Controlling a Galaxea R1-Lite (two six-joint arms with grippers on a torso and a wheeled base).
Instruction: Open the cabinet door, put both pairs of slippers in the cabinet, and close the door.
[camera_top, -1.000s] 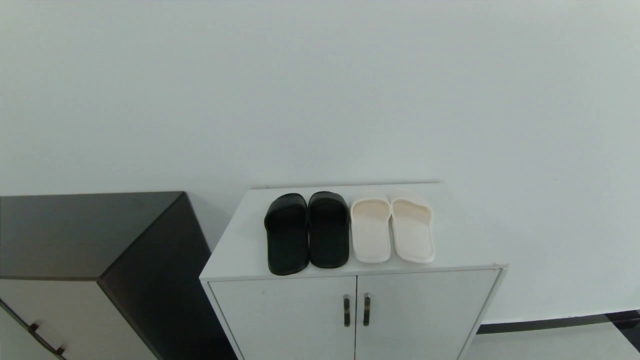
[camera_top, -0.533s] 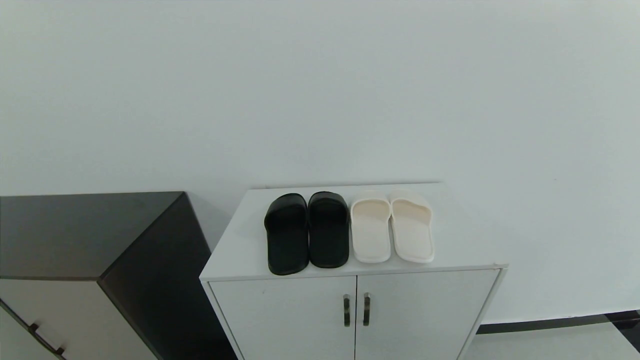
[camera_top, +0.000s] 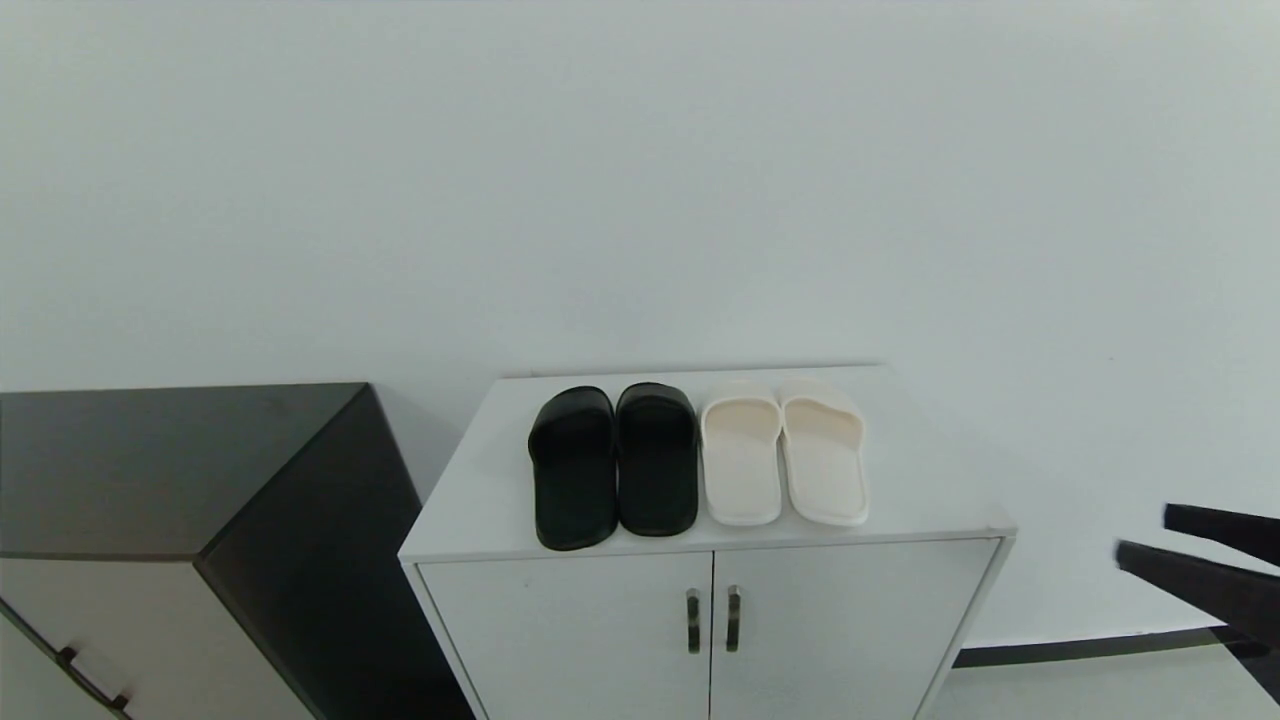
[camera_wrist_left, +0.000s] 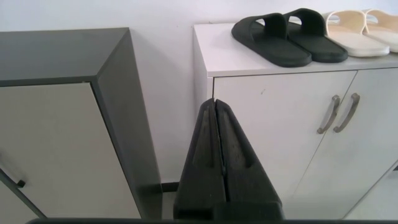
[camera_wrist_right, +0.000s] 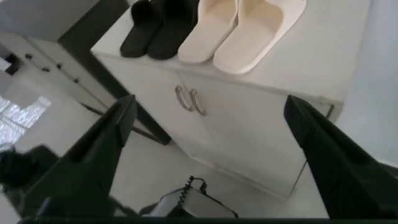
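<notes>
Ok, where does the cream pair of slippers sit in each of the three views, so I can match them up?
Head view: cream slippers on the white cabinet top, right of the black slippers.
Left wrist view: cream slippers on the cabinet top, just beyond the black slippers.
Right wrist view: cream slippers beside the black slippers, on the cabinet top.
Shared landmark: the door handles.

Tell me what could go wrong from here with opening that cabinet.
1. The two slim metal handles sit side by side at the seam of the white two-door cabinet; the open right pincer might catch both.
2. The black rubber slippers lie with heels at the top's front edge; a jolt might tip them off.
</notes>
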